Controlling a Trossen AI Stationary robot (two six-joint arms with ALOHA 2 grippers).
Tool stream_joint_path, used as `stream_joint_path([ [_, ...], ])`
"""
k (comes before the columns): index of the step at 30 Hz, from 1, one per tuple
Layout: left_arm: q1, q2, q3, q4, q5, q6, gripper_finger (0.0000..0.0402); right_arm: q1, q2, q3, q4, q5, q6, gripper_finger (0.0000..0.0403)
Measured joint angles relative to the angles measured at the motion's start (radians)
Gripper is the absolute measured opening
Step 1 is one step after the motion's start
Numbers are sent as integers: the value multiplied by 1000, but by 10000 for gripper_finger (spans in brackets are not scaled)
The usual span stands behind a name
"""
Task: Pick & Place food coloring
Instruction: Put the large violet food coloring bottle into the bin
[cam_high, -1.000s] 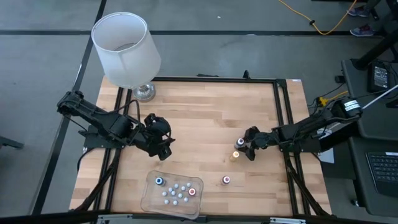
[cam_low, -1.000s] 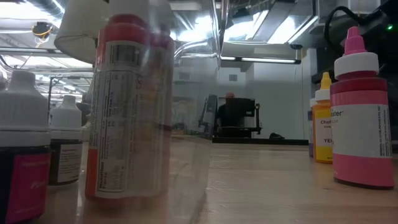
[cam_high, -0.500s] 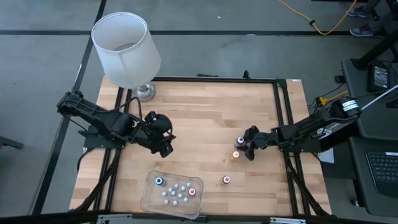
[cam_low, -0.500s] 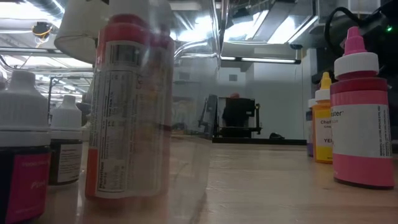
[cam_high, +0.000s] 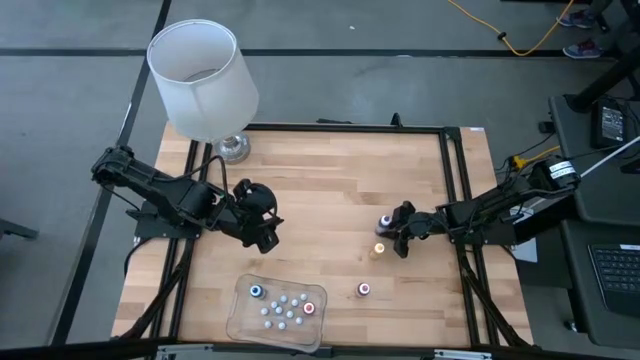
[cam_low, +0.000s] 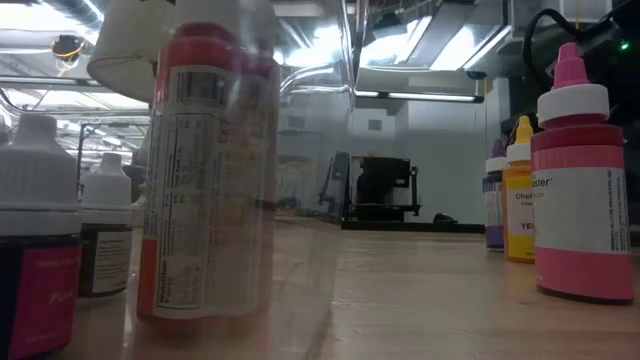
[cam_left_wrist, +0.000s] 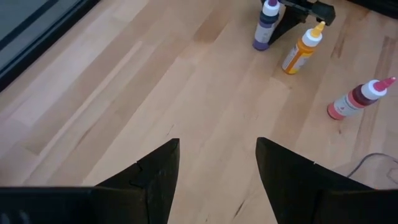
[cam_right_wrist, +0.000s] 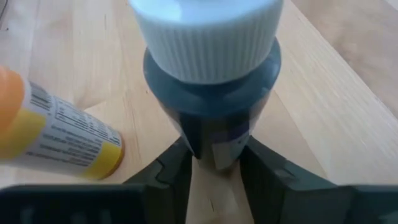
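A purple food coloring bottle (cam_high: 385, 222) with a pale cap stands right of the table's middle, with my right gripper (cam_high: 397, 232) shut on it. An orange bottle (cam_high: 379, 249) stands just nearer, and a pink one (cam_high: 364, 289) nearer still. The three also show in the left wrist view: purple bottle (cam_left_wrist: 267, 28), orange bottle (cam_left_wrist: 301, 50), pink bottle (cam_left_wrist: 357, 99). More small bottles stand in a clear tray (cam_high: 240, 318) at the near edge. My left gripper (cam_left_wrist: 217, 177) hangs open over bare wood at the left. My right gripper pinches the purple bottle's lower body (cam_right_wrist: 214, 149) between its two fingers, one finger (cam_right_wrist: 174, 171) on each side, below the dark shoulder and ribbed cap. The fingers slant down from the table's right side. The bottle stands upright with its base (cam_low: 492, 246) on the wood.
A lamp with a white shade (cam_high: 203, 80) stands on its metal foot (cam_high: 232, 148) at the far left corner. A black frame rail (cam_high: 455, 190) borders the table. Bare wood lies between the two arms.
My right gripper has shut onto the purple bottle. The bottle, still upright, has slid a little toward the far edge and away from the orange bottle, so that in the low view it now shows beside the orange bottle.
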Motion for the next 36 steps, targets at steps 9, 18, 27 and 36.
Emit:
stream_joint_path([
  [9, 0, 0, 0, 0, -31, 0, 207, 0, 0, 23, -3, -6, -24, 117],
  [18, 0, 0, 0, 3, -22, -5, 207, -42, -23, 307, -483, -60, -253, 120],
  [27, 11, 0, 0, 5, -20, 61, 207, -189, -24, 587, -709, -145, -557, 117],
  [36, 134, 0, 0, 176, 33, 292, 208, -339, -4, 815, -715, -335, -614, 119],
])
